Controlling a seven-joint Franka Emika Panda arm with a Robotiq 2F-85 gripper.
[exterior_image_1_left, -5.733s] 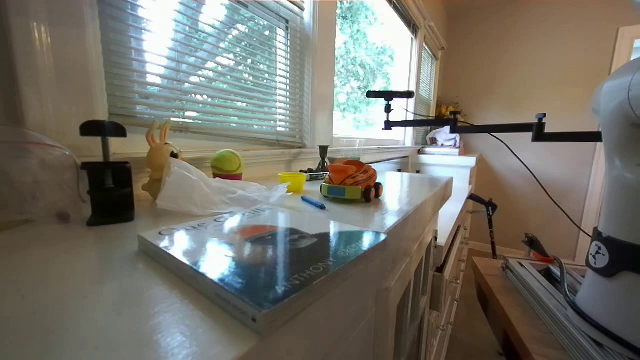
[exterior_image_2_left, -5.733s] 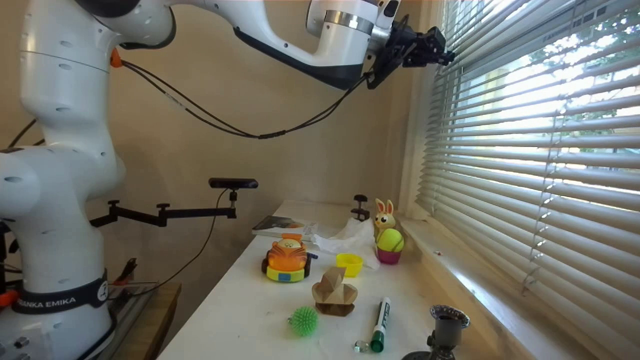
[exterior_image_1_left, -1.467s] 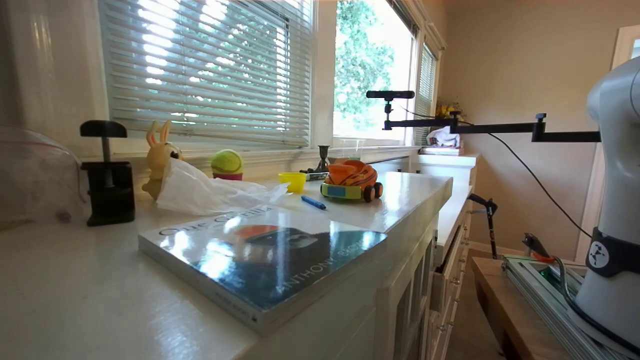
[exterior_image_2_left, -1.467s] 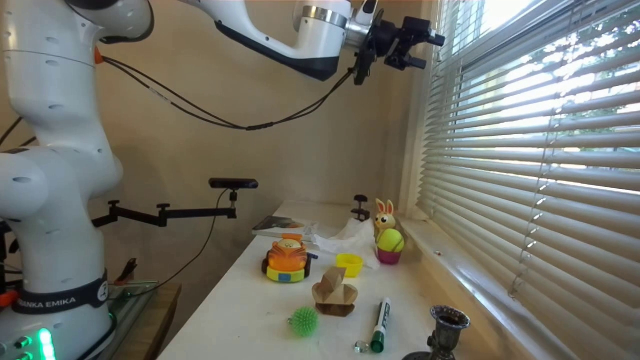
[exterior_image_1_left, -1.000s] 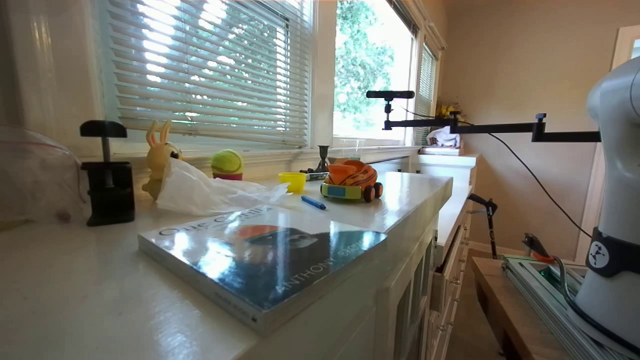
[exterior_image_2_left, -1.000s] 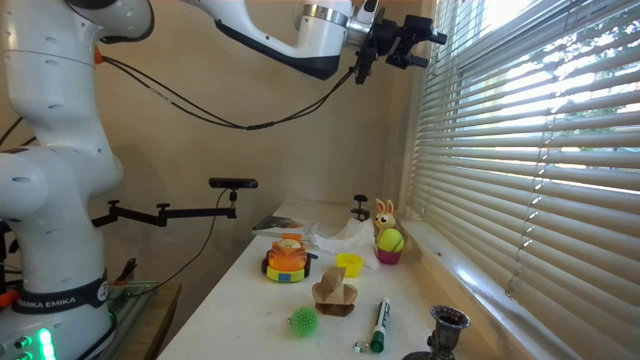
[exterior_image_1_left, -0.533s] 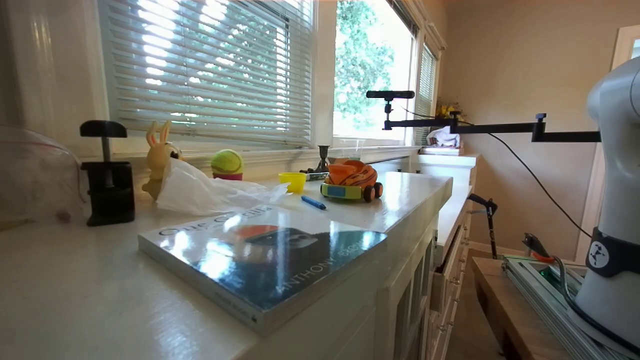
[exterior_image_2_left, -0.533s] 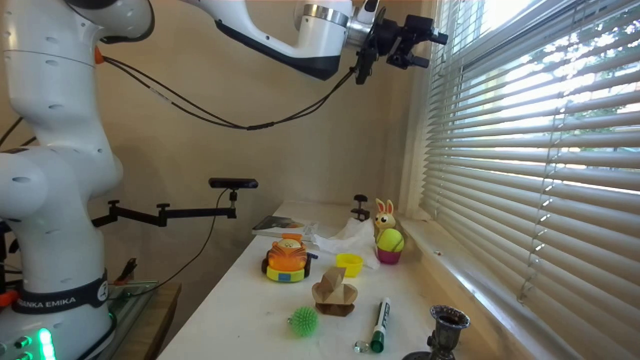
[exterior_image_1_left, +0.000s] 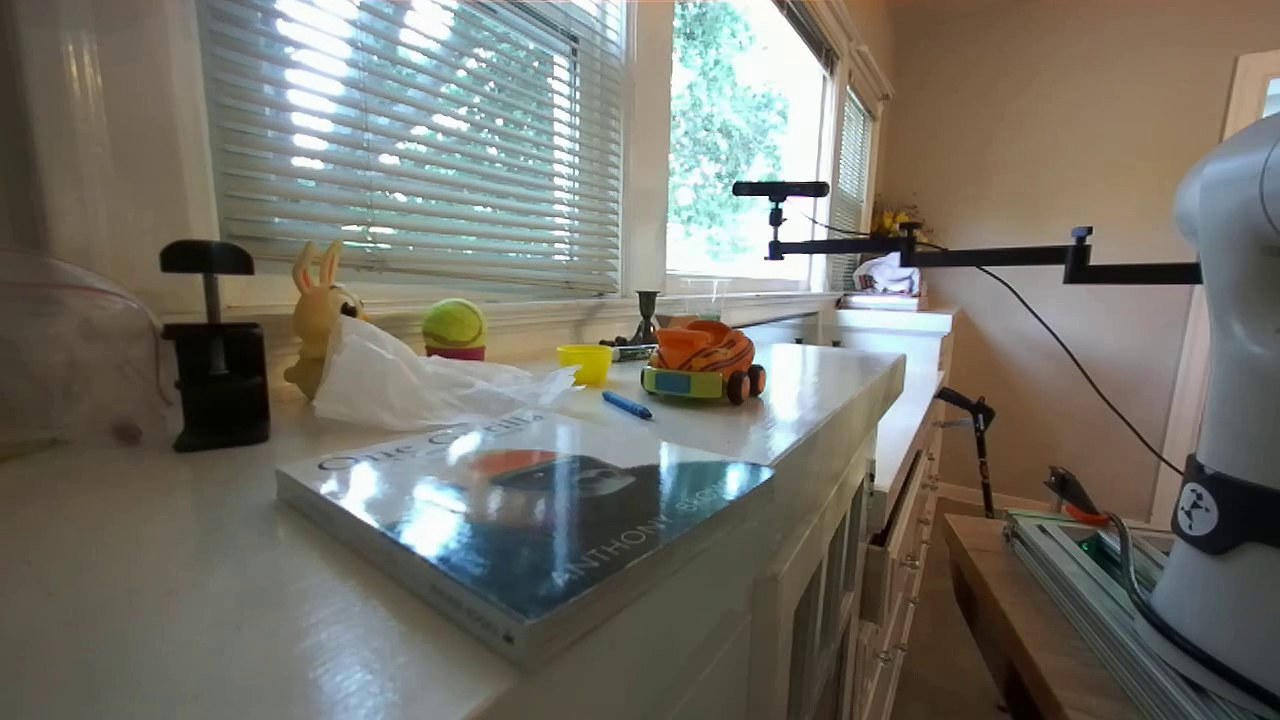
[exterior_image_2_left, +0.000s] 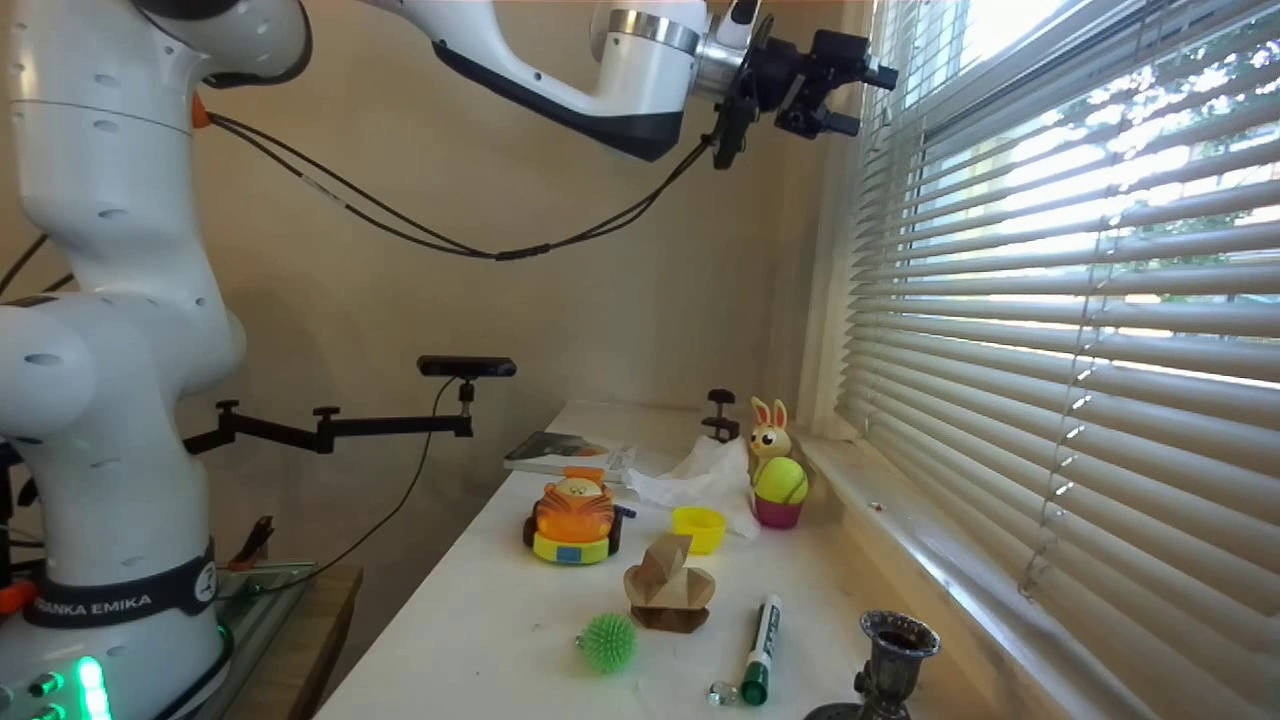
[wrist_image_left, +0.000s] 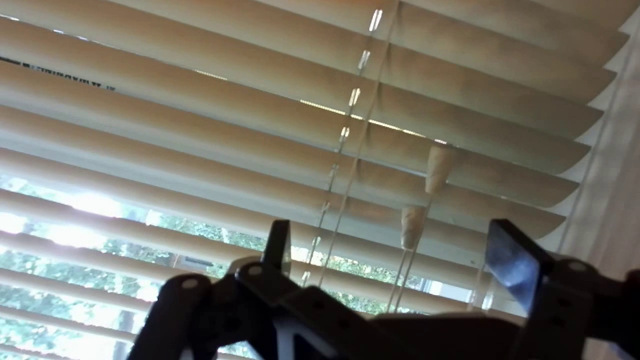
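My gripper (exterior_image_2_left: 862, 100) is high up beside the window, its jaws spread wide and nothing between them. In the wrist view, the two fingers (wrist_image_left: 515, 265) stand far apart in front of the white slatted blinds (wrist_image_left: 210, 125). Two pale cord tassels, the lower tassel (wrist_image_left: 412, 227) and the upper tassel (wrist_image_left: 438, 170), hang on thin cords and appear between the fingers in that view. How far they are from the fingertips is hard to judge. The blinds (exterior_image_2_left: 1050, 330) hang to the right of the gripper in an exterior view. No contact is visible.
Below lies a white counter (exterior_image_2_left: 480, 620) bearing an orange toy car (exterior_image_2_left: 575, 520), yellow cup (exterior_image_2_left: 700, 530), wooden figure (exterior_image_2_left: 668, 585), green spiky ball (exterior_image_2_left: 608, 642), marker (exterior_image_2_left: 762, 650), candlestick (exterior_image_2_left: 895, 660), rabbit toy (exterior_image_2_left: 770, 440) and book (exterior_image_1_left: 520, 510). A camera arm (exterior_image_2_left: 390, 427) juts over its side.
Several seconds ago the gripper looked narrower and nearer the blinds; it has since drawn back left and opened. Over the last second the blinds sway slightly while the arm barely moves.
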